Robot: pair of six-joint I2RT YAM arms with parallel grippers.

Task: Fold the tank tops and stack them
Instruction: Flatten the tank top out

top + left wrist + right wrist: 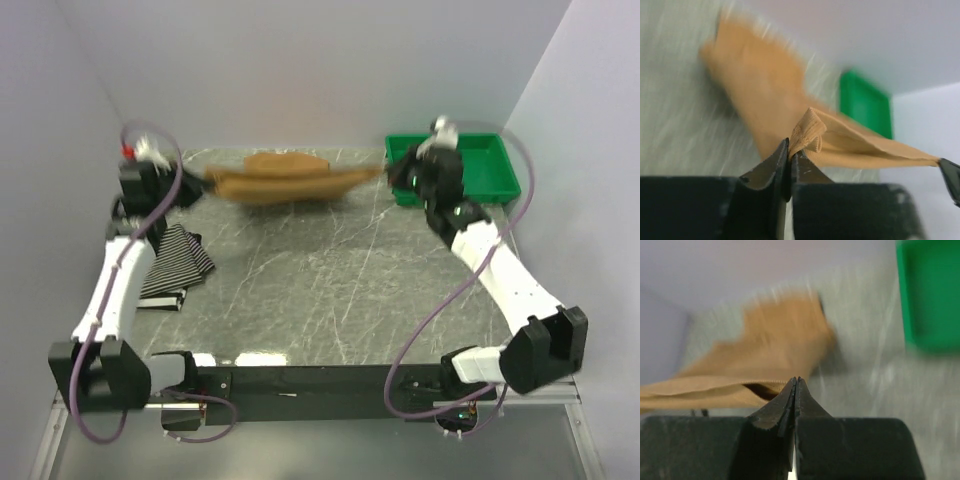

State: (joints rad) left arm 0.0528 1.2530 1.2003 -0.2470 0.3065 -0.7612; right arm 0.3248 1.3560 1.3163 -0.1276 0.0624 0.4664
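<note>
**Plain tan-brown cloth tank top [285, 178] stretched between your left gripper [200, 184] and right gripper [390, 172]**

In the overhead view the plain tan-brown cloth tank top spans the upper middle of the frame. It hangs as a long band between your two arms, above the dark marbled table [330, 290]. It is blurred there, so you cannot read its folds. Your left gripper has the garment's left end at the upper left. Your right gripper has the other end at the upper right, in front of the green plastic tray [495, 170].

In your left wrist view, the left gripper [789, 150] has its jaws pressed together on a ribbed hem of the tan-brown top [765, 95]. From the pinch the cloth runs toward the right edge of the frame, and more of it spreads up and to the left over the pale, blurred table. The green tray [865, 102] shows in the upper right, behind the cloth.

In your right wrist view, the right gripper [796, 384] is likewise clamped, its tips meeting at the edge of the tan-brown top [780, 335]. The cloth reaches away to the left edge of the frame. The tray [930, 290] fills the upper right corner.

The thin black-and-white striped cloth tank top [178, 260] lies crumpled on the table at the left middle of the overhead frame. It sits beside and partly under your left arm, well apart from the tan one.
</note>
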